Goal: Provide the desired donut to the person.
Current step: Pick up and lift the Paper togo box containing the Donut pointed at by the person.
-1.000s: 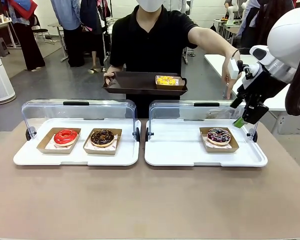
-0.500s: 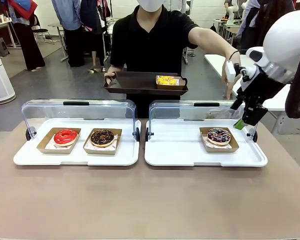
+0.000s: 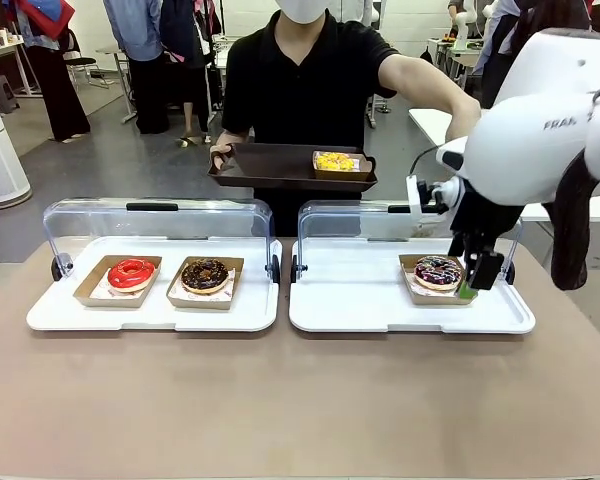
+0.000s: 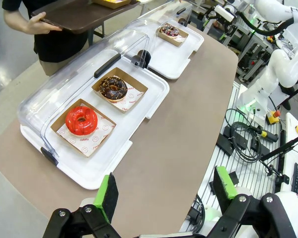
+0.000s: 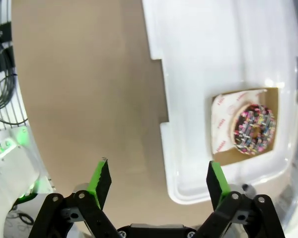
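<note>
The right gripper (image 3: 472, 284) has come down and to the left since a second ago. It now stands just beside the right edge of the sprinkled donut (image 3: 438, 270), which lies in its paper box on the right white tray (image 3: 350, 305). Its jaws are wide apart, with nothing between them. The left gripper (image 4: 164, 194) is also wide and holds nothing. At the far side, the person (image 3: 310, 80) still holds the brown tray (image 3: 265, 165) with a yellow donut (image 3: 333, 160). The red donut (image 3: 131, 272) and the chocolate donut (image 3: 205, 274) have not moved on the left white tray (image 3: 150, 315).
</note>
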Controlling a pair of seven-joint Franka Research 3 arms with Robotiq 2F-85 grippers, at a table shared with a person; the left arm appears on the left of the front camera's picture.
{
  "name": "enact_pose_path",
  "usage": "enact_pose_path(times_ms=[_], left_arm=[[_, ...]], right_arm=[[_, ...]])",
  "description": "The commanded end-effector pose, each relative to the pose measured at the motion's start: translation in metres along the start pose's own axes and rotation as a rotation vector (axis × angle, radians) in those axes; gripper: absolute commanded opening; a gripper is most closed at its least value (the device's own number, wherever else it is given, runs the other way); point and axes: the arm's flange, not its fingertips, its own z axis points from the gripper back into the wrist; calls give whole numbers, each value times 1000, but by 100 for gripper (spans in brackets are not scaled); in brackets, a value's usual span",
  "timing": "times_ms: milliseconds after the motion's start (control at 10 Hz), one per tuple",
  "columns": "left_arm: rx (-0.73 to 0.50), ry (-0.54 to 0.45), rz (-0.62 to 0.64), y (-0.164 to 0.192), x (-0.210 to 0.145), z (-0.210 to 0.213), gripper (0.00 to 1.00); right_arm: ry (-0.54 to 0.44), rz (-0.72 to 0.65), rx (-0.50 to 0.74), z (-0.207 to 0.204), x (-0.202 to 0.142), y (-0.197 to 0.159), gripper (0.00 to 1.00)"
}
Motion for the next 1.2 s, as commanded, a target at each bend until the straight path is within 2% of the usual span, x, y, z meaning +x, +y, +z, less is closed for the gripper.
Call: enact_pose_path(times_ms=[0,500,700,1100], left_arm=[[-2,-6,-5,-1,-1,1,100],[-2,-6,-5,-1,-1,1,100],[-2,-6,-5,-1,-1,1,100],[-2,-6,-5,-1,-1,1,100]], right_arm=[[14,-9,35,-26,6,-9,100],[-29,-8,5,-67,15,-40,100],[-16,-38,2,-63,18,-42,100],[-18,-6,9,-66,13,-36,100]])
